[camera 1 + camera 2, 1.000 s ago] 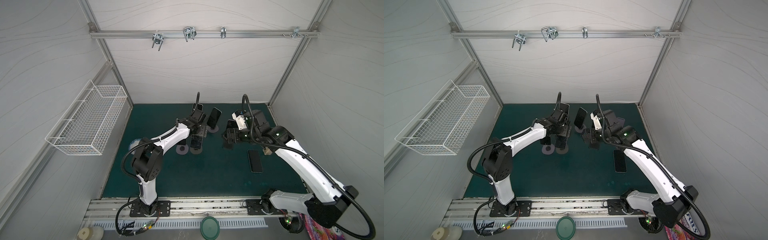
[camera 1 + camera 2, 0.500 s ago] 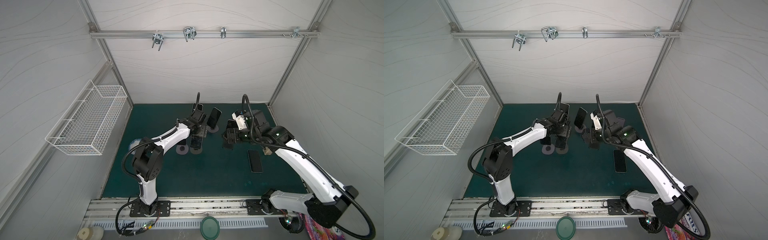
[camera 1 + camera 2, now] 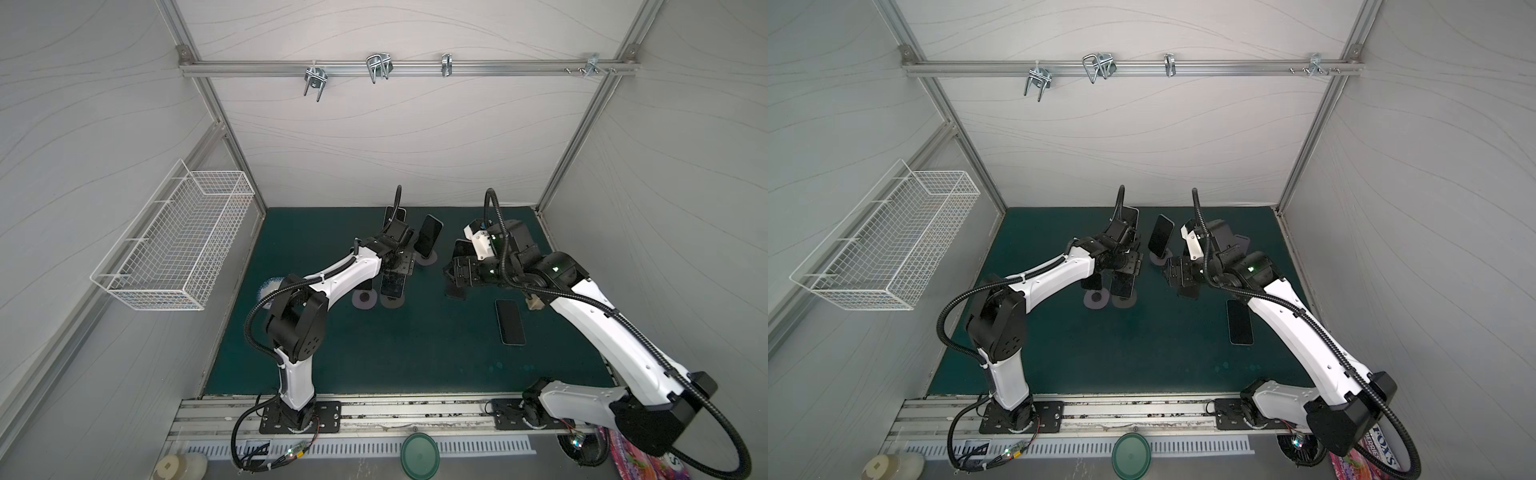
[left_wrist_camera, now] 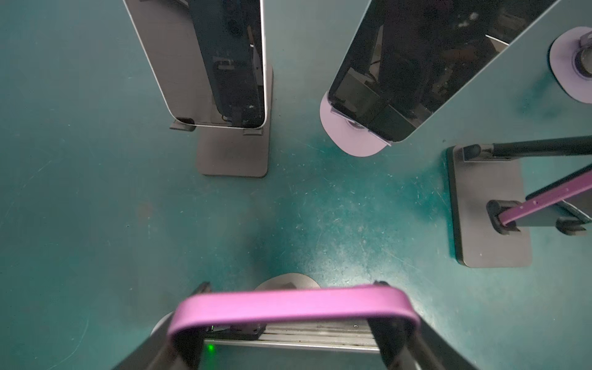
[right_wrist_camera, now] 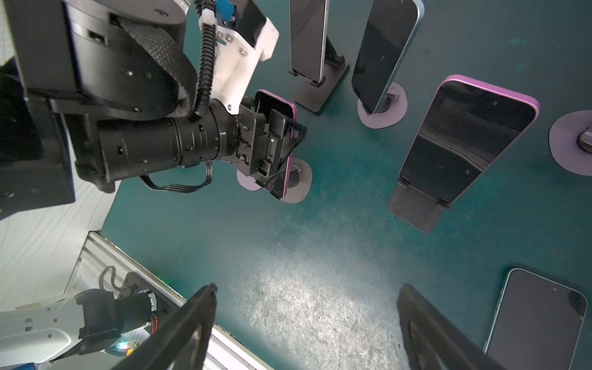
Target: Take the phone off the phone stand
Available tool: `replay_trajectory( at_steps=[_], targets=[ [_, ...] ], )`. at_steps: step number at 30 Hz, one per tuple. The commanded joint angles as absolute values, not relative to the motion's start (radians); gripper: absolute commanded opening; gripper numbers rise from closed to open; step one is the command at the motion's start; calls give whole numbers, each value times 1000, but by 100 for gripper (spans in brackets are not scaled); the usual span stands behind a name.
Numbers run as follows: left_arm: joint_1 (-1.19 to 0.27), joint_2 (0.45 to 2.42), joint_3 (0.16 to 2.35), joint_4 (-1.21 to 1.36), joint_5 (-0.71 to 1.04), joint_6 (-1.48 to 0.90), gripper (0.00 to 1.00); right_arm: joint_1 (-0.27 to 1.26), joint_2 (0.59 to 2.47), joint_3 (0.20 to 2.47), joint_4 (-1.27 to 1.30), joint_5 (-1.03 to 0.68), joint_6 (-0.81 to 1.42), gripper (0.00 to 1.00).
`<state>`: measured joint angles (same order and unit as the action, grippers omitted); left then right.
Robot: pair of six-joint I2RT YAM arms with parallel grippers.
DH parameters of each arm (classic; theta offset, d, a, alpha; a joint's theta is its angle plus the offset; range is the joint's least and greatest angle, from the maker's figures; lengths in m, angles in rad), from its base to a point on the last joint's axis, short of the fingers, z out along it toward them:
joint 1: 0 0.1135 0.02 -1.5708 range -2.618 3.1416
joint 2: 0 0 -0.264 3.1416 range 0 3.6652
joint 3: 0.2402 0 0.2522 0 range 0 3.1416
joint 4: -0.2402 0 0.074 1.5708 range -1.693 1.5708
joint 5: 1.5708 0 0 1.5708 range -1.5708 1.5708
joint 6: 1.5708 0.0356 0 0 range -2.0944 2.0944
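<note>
A purple-edged phone point(image 4: 294, 306) stands on a phone stand with a round grey base point(image 4: 288, 282). My left gripper point(image 4: 293, 320) is shut on the phone, one finger on each long side near its top. From the right wrist view the same left gripper point(image 5: 282, 141) holds the phone point(image 5: 286, 179) over the stand's base point(image 5: 302, 182). Both top views show this phone point(image 3: 392, 284) point(image 3: 1123, 286) below the left gripper point(image 3: 399, 266) point(image 3: 1129, 266). My right gripper point(image 5: 307, 288) point(image 3: 455, 274) hangs open over bare mat, to the right of the stand.
Other phones stand on stands: a silver one point(image 4: 224, 64), a blue-edged one point(image 4: 416, 64) and a purple one point(image 5: 464, 137). A phone point(image 3: 510, 321) lies flat at the right. An empty round stand point(image 3: 364, 298) is beside the held phone. A wire basket point(image 3: 178, 245) hangs at the left wall.
The left gripper's jaws have closed in on the purple-edged phone. Both arms have stayed nearly where they were.
</note>
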<state>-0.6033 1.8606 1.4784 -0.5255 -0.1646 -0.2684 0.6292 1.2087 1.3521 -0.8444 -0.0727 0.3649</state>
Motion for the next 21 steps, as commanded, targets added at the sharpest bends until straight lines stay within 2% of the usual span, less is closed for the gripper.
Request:
replay_trajectory(
  at_steps=[1, 21],
  targets=[
    [-607, 1885, 1489, -513, -171, -275, 76, 635, 1189, 1351, -843, -84, 344, 90],
    [-611, 1868, 1479, -513, -160, -272, 69, 636, 1184, 1346, -845, -84, 353, 89]
  ],
)
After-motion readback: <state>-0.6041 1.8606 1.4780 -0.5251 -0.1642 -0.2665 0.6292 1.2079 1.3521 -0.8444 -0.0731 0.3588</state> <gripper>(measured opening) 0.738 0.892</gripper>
